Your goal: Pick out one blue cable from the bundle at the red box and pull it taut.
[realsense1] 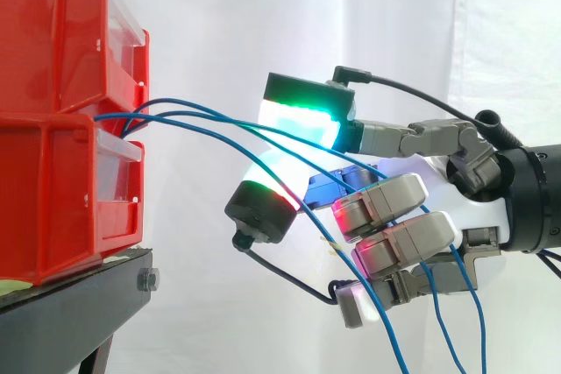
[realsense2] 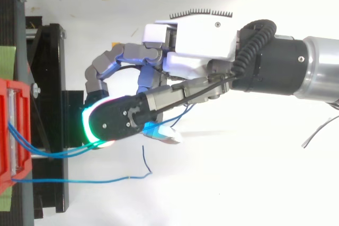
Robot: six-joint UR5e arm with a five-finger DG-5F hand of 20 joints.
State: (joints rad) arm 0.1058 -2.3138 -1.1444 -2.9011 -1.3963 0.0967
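Blue cables (realsense1: 175, 101) — thin, slack, between curled fingers (realsense1: 390, 203)

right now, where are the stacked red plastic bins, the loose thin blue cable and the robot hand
stacked red plastic bins (realsense1: 53, 41), side view, upper bin's side wall
loose thin blue cable (realsense2: 69, 181), top view, mid straight stretch
robot hand (realsense2: 201, 38), top view, white palm housing
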